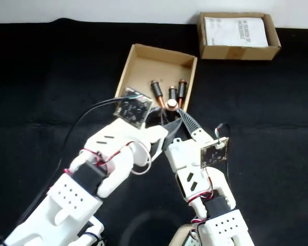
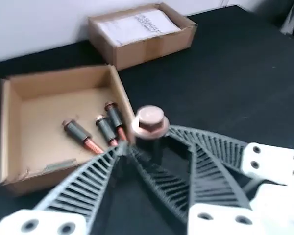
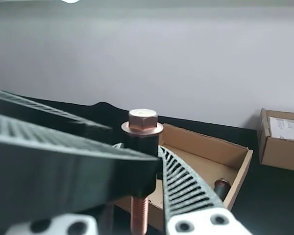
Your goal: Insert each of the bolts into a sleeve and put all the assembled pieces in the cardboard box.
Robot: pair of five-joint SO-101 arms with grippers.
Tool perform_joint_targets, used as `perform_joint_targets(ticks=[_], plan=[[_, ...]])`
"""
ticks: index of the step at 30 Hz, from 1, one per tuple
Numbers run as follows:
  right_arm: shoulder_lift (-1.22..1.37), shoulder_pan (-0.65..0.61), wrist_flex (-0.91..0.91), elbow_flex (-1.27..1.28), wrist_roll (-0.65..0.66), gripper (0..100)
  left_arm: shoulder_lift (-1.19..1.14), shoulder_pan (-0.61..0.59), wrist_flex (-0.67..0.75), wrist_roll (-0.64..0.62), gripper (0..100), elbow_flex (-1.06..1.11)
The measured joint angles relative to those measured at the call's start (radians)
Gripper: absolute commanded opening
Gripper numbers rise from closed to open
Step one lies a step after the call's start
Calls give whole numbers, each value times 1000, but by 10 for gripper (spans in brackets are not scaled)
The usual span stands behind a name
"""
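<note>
The right tool point(image 3: 146, 157) is closed on a copper bolt point(image 3: 142, 121), which sits between its black ribbed fingers point(image 3: 186, 186). The hex head sticks out one side and the threaded end the other. Behind it on the black bench point(image 3: 277, 196) sits an open cardboard box point(image 3: 206, 147) with one sleeved piece point(image 3: 221, 186) by its wall. A second box point(image 3: 283, 139) holding paper stands close by, before a pale wall point(image 3: 186, 58).

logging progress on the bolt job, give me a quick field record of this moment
cardboard box: open, three assembled pieces lying inside
held bolt: upright, head up, at the box's near edge
right gripper: shut on held bolt
left gripper: close beside the held bolt
second box: farther back, paper inside
</note>
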State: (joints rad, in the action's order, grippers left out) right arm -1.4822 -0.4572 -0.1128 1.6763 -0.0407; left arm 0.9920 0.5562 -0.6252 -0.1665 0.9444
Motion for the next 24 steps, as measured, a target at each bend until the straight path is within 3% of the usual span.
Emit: perform_joint_targets(ticks=[7,13,24], plan=[[0,51,0,0,5,7,221,2,-204,2,190,0],[0,58,0,0,5,7,391,-32,-367,5,40,0],[0,75,140,0,3,7,686,-235,-442,5,10,166]])
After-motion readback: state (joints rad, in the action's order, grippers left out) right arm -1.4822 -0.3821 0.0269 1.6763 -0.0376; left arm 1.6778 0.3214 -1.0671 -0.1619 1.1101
